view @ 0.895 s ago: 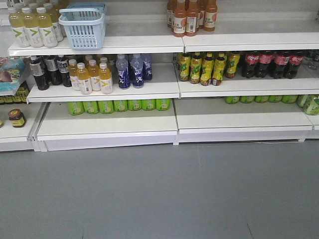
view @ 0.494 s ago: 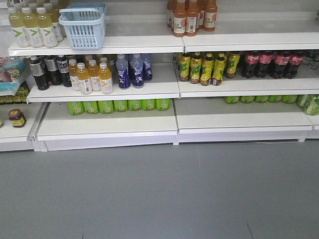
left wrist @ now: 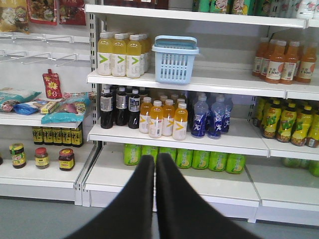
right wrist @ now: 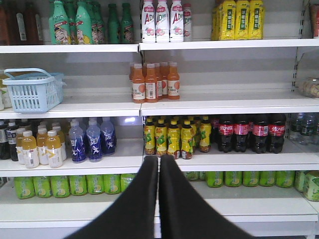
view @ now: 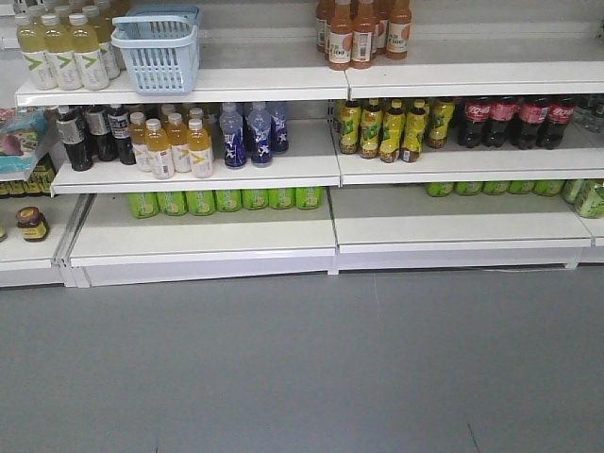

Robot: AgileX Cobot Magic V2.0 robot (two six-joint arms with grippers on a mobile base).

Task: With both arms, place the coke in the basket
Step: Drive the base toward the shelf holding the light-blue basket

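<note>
Several coke bottles with red labels stand in a row at the right of the middle shelf; they also show in the right wrist view. The light blue basket stands on the upper shelf at the left, and shows in the left wrist view and the right wrist view. My left gripper is shut and empty, well back from the shelves. My right gripper is shut and empty, also well back. Neither arm shows in the front view.
White shelves hold pale yellow bottles, orange juice bottles, blue bottles, yellow-green tea bottles, orange bottles and green bottles. Jars and snack packs sit at far left. Grey floor lies in front.
</note>
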